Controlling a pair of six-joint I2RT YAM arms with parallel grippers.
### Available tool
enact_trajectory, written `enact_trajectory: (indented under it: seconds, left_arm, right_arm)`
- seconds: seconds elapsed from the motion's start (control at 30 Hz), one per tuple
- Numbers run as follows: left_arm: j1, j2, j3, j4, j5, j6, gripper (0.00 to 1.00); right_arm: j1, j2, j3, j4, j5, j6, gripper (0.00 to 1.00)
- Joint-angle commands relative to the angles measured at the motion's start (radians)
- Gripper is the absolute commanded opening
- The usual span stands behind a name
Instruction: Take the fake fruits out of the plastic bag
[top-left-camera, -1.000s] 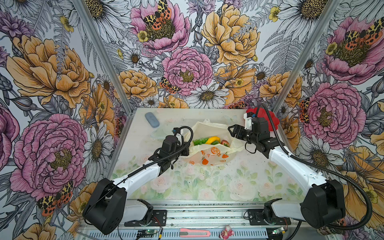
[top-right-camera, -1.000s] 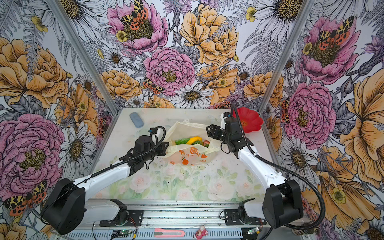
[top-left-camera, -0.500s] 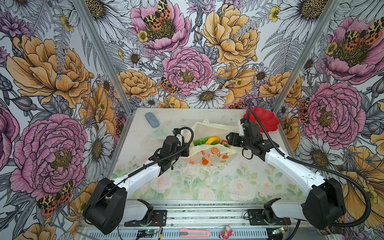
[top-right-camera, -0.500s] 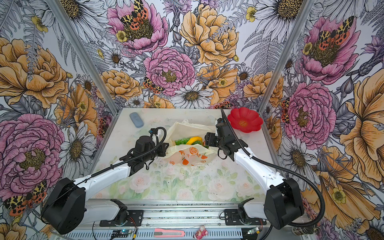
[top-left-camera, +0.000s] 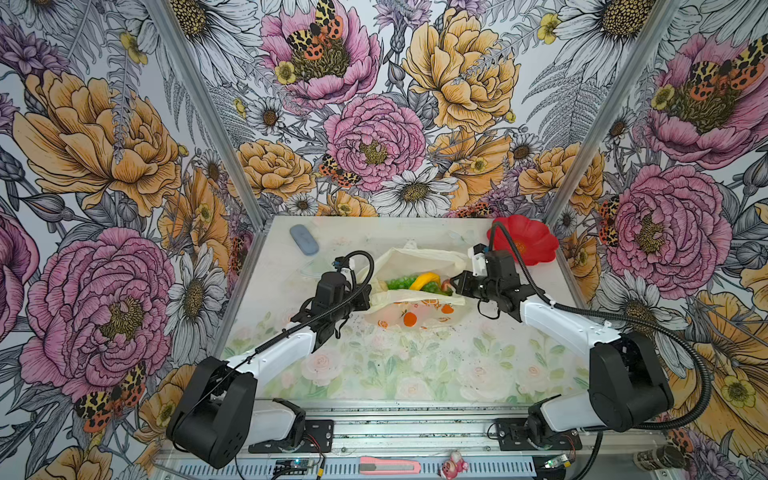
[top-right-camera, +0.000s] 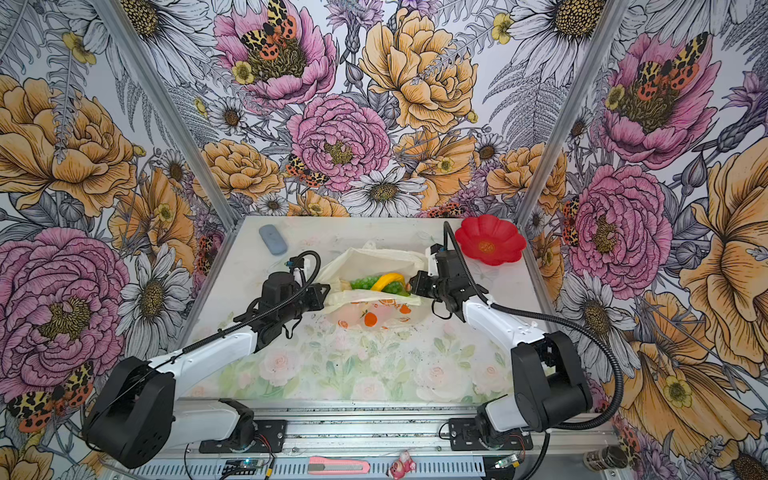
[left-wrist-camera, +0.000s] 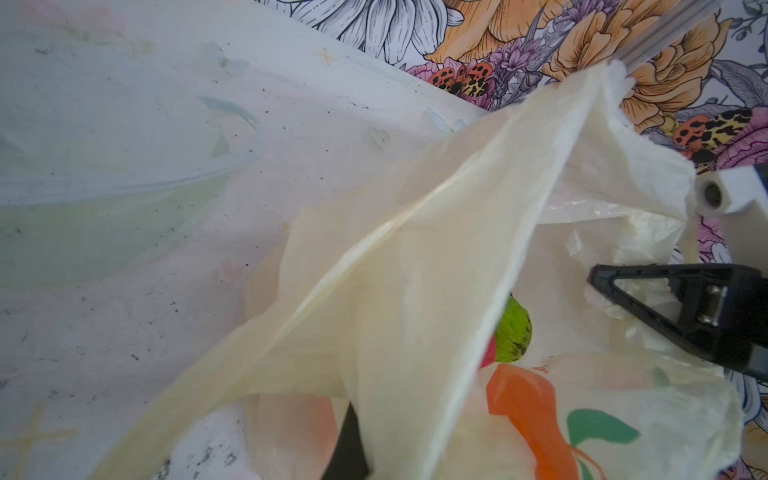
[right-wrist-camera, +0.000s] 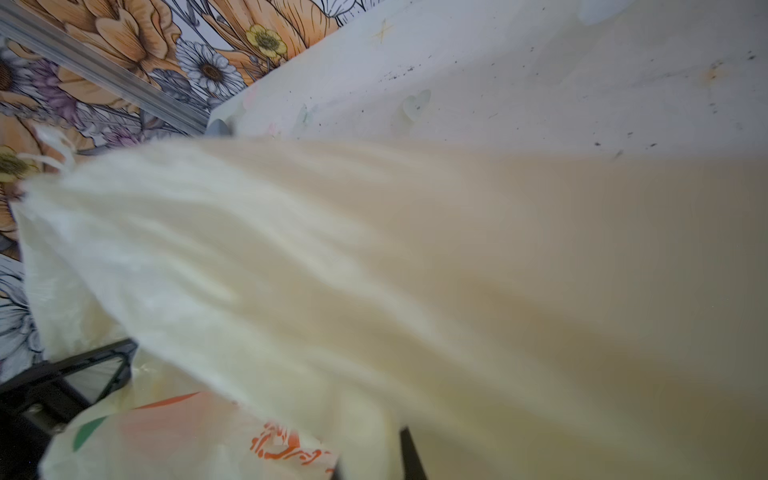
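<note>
The plastic bag (top-left-camera: 415, 259) lies open on the bench (top-left-camera: 374, 365). The left tool (top-left-camera: 368, 297) is clamped on the bag's left rim, and the right tool (top-left-camera: 456, 286) is pinched narrow on film at its right rim. Inside the bag sit a yellow banana (top-left-camera: 424, 279), a green grape bunch (top-left-camera: 397, 284) and a red piece (top-left-camera: 446, 284). A red flower-shaped plate (top-left-camera: 528, 245) lies beyond the bag's right side.

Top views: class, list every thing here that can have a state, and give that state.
plastic bag: mouth open, stretched between both grippers.
fake fruits: inside the bag, none taken out yet.
left gripper: shut on the bag's left edge.
right gripper: shut on the bag's right edge.
red plate: no fruit on it.
</note>
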Motion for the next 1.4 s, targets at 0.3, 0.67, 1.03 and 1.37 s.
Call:
enact_trajectory:
  seconds: [0.3, 0.67, 1.03, 1.37]
  left_arm:
    - [0.151, 0.244, 0.023, 0.286, 0.266, -0.118, 0.0]
    - [-0.02, 0.107, 0.218, -0.256, -0.082, -0.032, 0.68]
    - [-0.043, -0.026, 0.305, -0.606, -0.247, -0.282, 0.91]
    - [-0.073, -0.105, 0.333, -0.674, -0.302, -0.365, 0.88]
  right_arm:
    - [-0.181, 0.228, -0.17, 1.011, -0.439, 0.5, 0.0]
    - [-0.146, 0.192, -0.231, 0.932, -0.37, 0.443, 0.0]
    - [-0.063, 0.11, -0.253, 0.769, -0.259, 0.295, 0.0]
    - [-0.029, 0.043, -0.257, 0.656, -0.2, 0.218, 0.0]
